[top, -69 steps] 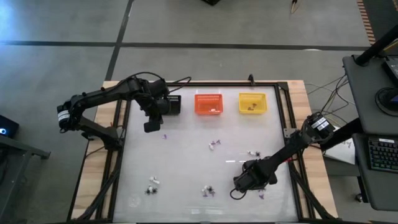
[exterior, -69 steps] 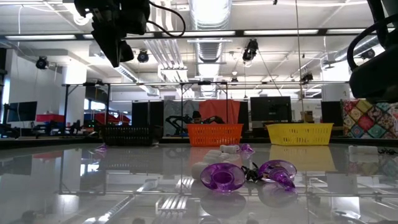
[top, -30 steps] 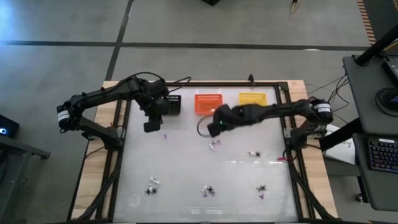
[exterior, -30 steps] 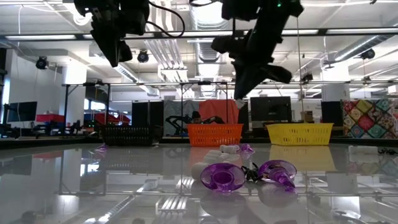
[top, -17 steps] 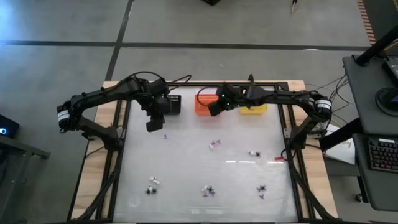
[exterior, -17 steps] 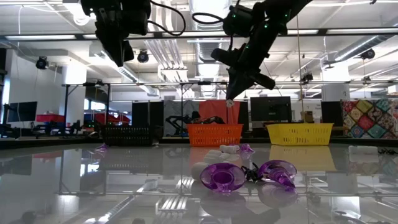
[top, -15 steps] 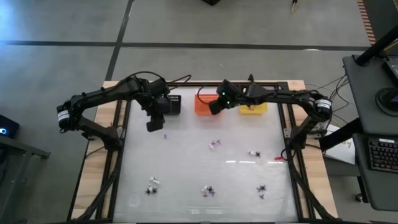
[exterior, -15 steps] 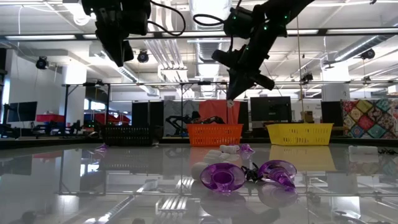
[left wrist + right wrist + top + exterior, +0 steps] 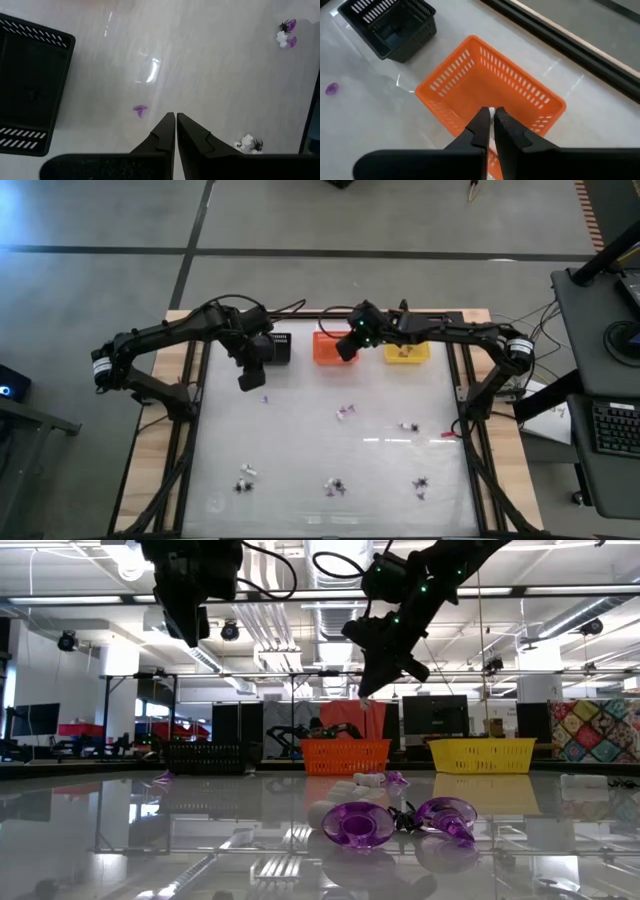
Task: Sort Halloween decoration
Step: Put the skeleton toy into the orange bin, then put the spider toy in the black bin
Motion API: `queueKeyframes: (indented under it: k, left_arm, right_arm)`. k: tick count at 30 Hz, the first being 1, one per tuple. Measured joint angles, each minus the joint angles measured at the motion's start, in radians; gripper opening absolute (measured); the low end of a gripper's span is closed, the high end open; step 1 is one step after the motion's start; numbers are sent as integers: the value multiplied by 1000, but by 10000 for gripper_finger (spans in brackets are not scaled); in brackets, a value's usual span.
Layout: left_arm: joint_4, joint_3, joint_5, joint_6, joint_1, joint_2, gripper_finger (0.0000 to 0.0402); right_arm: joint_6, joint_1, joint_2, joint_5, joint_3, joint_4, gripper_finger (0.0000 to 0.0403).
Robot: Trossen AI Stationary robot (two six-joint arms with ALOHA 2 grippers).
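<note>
from the high view you see the right gripper (image 9: 347, 350) poised over the orange basket (image 9: 328, 346), and the left gripper (image 9: 251, 378) hanging over bare table just in front of the black basket (image 9: 280, 347). the halloween decoration (image 9: 345, 413) lies scattered well apart across the table, mid-table and along the near edge; the yellow basket (image 9: 406, 346) sits at the back.

in the low view you get what the overhead flattens: both grippers ride high above the baskets, and the near trinkets read as purple rings (image 9: 358, 824) tangled with a black spidery shape (image 9: 403, 816). they look light, hard and slick, likely to skid on the glossy top, so pinch each across its body, straight down.

the left wrist view shows the left fingers pressed together on nothing, a lone purple piece (image 9: 140, 109) just ahead.

only the right wrist view shows a small white bit (image 9: 491, 111) nipped between the right fingertips, directly above the orange basket's interior.
</note>
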Motion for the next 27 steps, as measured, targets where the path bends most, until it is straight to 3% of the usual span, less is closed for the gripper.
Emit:
queueKeyframes:
  k: [5, 17, 21, 27]
  left_arm:
    - [-6, 0, 0, -18, 0, 0, 0]
    - [-13, 0, -1, -36, 0, 0, 3]
    - [-9, 0, 0, -60, -3, 0, 23]
    - [44, 0, 1, -103, -36, 0, 67]
  right_arm:
    - [-20, -19, 0, 0, 0, 0, 19]
    - [-55, -30, 0, 0, 0, 14, 77]
    - [-59, -32, -17, 0, 6, -27, 82]
    - [-59, -30, -32, 5, 89, -226, 83]
